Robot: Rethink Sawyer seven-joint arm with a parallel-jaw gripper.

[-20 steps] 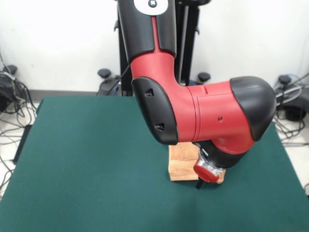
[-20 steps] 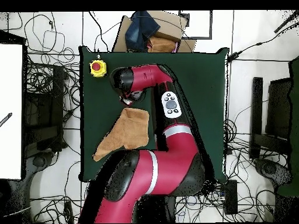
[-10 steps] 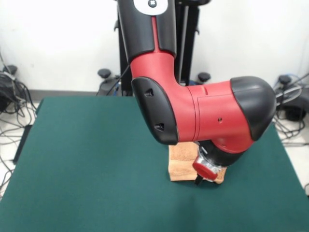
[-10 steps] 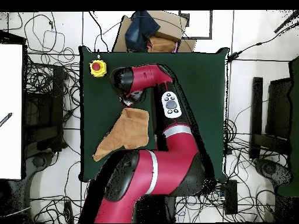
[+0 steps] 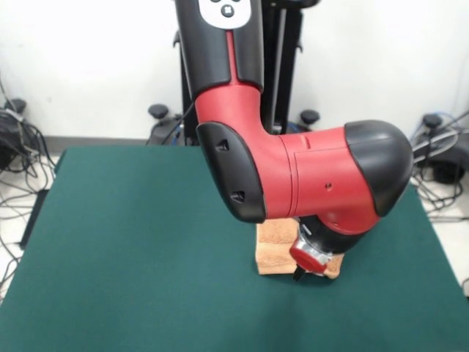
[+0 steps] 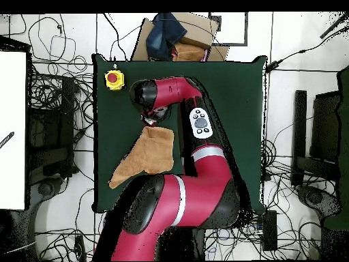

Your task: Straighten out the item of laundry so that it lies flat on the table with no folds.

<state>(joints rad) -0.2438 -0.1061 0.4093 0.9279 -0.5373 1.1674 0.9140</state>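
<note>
The item of laundry (image 6: 146, 155), a peach-orange towel, lies on the dark green table (image 6: 232, 89), with one corner stretching toward the table's lower left edge. In the front view only a small part of the towel (image 5: 272, 253) shows below the red and black arm on the table (image 5: 132, 242). The gripper (image 6: 150, 121) sits at the towel's top edge, under the arm's wrist. In the front view the gripper (image 5: 300, 273) shows as a dark tip low over the towel's near edge. The arm hides much of the towel.
A yellow box with a red button (image 6: 114, 79) stands at one table corner. A cardboard box with dark cloth (image 6: 178, 37) sits just past the table's edge. Cables cover the floor around the table. The arm's elbow (image 6: 198, 198) overhangs the table's base side.
The arm has shifted slightly, carrying the gripper a little sideways along the towel's edge. The towel looks almost the same.
</note>
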